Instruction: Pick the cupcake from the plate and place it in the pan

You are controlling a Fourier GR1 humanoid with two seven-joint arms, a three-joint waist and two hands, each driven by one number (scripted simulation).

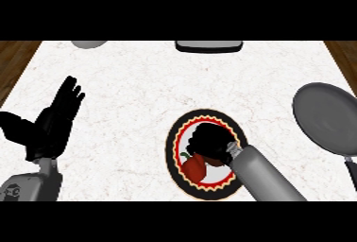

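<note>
A round plate [179,142] with a black and red patterned rim lies at the middle of the white counter. My right hand [210,141] is down on the plate, its fingers curled into a compact shape. A red cupcake [196,166] with a small green bit at its left shows under the hand's lower left side; most of it is hidden. The grey pan [326,117] lies at the right edge, apart from the plate, its dark handle [351,171] pointing toward me. My left hand [50,124] rests open at the left, fingers up.
A grey rounded bowl [89,44] sits at the counter's far left edge. A dark flat object with a pale top [209,46] sits at the far middle. Wood shows past the counter's left and right edges.
</note>
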